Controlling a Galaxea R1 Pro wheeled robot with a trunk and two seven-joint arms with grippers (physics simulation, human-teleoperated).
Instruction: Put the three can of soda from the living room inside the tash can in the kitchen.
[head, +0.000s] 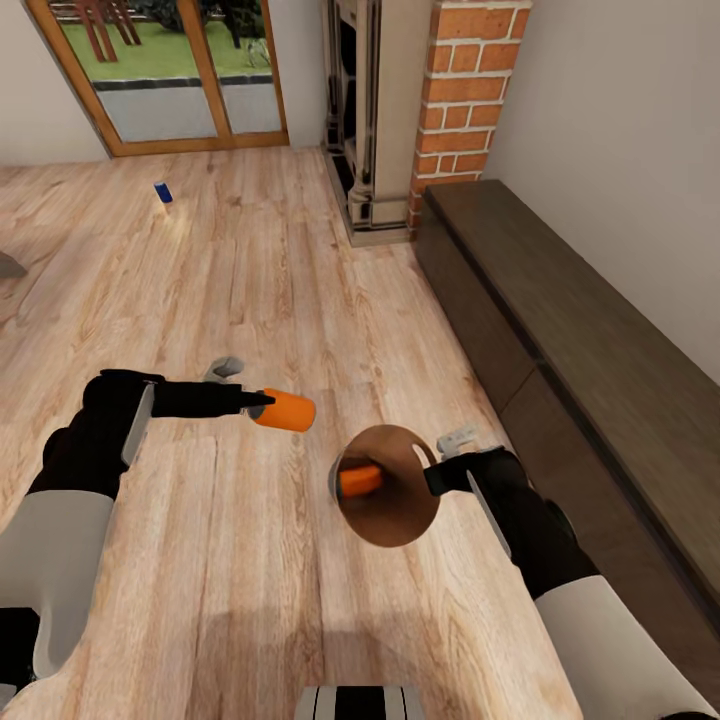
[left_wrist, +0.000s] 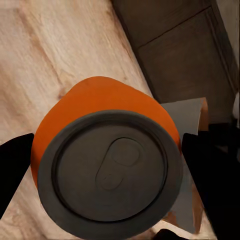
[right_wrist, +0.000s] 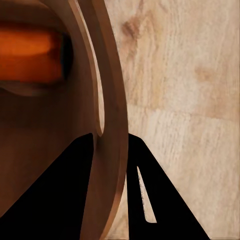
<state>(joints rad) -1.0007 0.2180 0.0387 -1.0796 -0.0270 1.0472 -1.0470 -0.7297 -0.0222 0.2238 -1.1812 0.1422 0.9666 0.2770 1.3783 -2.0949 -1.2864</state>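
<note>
- Left gripper (head: 262, 403) clamped on an orange can (head: 284, 410), centre frame.
- Right gripper (head: 432, 470) pinches the trash can (head: 395, 512) rim; second orange can (head: 360, 481) half hidden inside.
- Blue can (head: 163, 192) stands upper left, tiny.

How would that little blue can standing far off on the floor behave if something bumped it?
The blue can looks upright and narrow on smooth wood floor, so a bump would probably tip it. Being round, it would likely roll afterwards. It seems small and probably light.

A living room: brick fireplace (head: 470, 90), wood-framed glass doors (head: 170, 70).
</note>
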